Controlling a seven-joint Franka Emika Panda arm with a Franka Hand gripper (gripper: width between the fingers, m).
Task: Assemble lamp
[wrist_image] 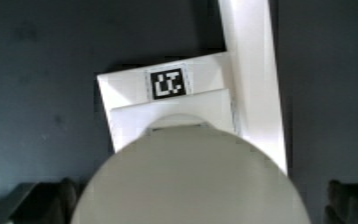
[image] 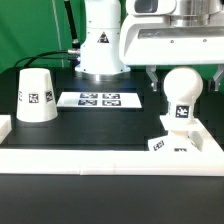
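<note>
The bulb [image: 183, 88] stands upright on the base [image: 170, 140], which sits against the white rail [image: 80, 160], probably for bracing. The gripper [image: 183, 76] straddles the bulb, fingers spread and clear of it. The shade [image: 35, 97] waits well apart from the base.

Robotics lab: black bench [image: 90, 130], marker board [image: 100, 99], robot base [image: 101, 45]
</note>
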